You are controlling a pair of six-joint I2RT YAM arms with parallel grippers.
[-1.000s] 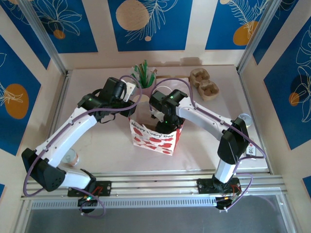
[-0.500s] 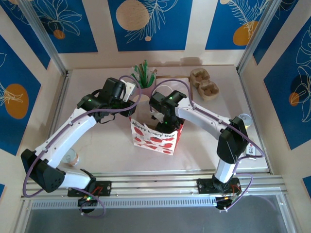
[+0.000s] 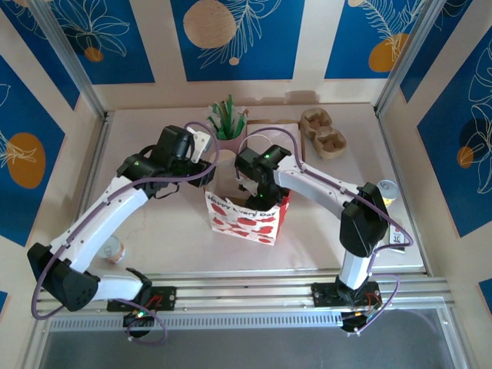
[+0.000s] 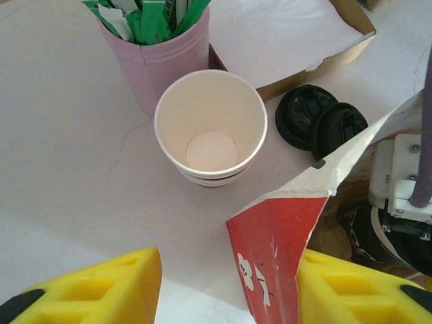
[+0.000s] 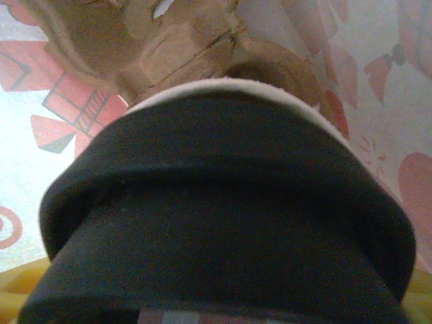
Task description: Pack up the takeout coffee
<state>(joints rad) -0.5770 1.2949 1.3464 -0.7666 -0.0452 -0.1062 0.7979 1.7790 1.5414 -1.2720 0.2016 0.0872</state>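
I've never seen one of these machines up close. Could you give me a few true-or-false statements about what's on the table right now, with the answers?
1. The paper cup beside the pink pot is empty. True.
2. The pink pot holds red straws. False: it holds green sticks.
3. Two black lids lie on the table near the paper cup. True.
4. The left jaws are clamped on a lid. False: they stand half open, with the edge of the gift bag between them.
5. A black-lidded cup sits inside the gift bag, in the right jaws. True.
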